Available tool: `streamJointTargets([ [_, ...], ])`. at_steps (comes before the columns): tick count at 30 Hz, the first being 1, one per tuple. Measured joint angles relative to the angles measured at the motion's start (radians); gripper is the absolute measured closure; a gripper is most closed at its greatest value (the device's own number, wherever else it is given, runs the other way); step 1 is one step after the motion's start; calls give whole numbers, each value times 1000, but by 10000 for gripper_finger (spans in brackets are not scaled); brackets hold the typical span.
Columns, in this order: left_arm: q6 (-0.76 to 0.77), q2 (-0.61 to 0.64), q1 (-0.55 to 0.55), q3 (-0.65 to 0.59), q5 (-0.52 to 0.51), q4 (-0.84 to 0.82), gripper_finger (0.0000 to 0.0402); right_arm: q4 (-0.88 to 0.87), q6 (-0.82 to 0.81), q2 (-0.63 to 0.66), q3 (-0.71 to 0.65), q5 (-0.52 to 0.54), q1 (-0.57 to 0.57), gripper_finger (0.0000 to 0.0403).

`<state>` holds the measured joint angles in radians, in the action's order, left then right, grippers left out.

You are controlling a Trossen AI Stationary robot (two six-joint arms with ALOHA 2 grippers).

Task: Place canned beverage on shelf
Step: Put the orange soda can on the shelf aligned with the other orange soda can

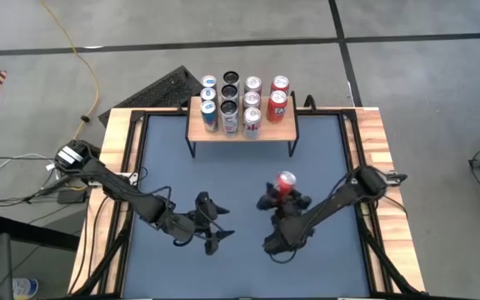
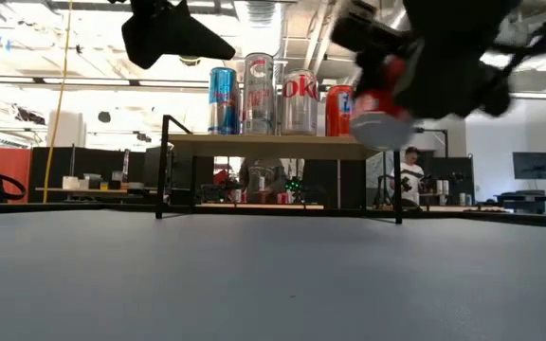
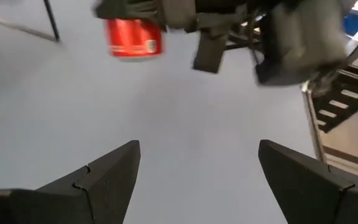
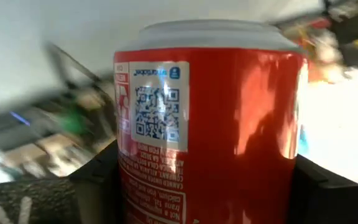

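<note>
The right gripper hung above the table, fingers clamped on a red aluminium can tilted off upright. The left gripper waited nearby, fingers spread and empty.

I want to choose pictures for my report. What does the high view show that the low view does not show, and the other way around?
Only the high view shows the whole wooden-edged table, both arms full length, the left gripper open over the mat, and that the cans stand in rows three deep on the shelf.

Only the low view shows the space under the shelf's top, and that the red can hangs clear above the table.

Both show the right gripper shut on that red can, short of the shelf.
</note>
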<state>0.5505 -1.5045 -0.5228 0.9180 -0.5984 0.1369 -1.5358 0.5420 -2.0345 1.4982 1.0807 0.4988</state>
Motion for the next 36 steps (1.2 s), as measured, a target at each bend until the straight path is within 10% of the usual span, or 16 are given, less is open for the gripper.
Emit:
streamJointTargets([
  [5,21,-1,-2,0,40,-11,86,17,84,-115,1,327,-12,136],
  [11,44,-1,-4,0,38,-22,86,23,46,-217,1,356,-6,135],
  [36,6,-2,-4,0,40,-51,86,48,-38,-298,105,-146,-3,106],
])
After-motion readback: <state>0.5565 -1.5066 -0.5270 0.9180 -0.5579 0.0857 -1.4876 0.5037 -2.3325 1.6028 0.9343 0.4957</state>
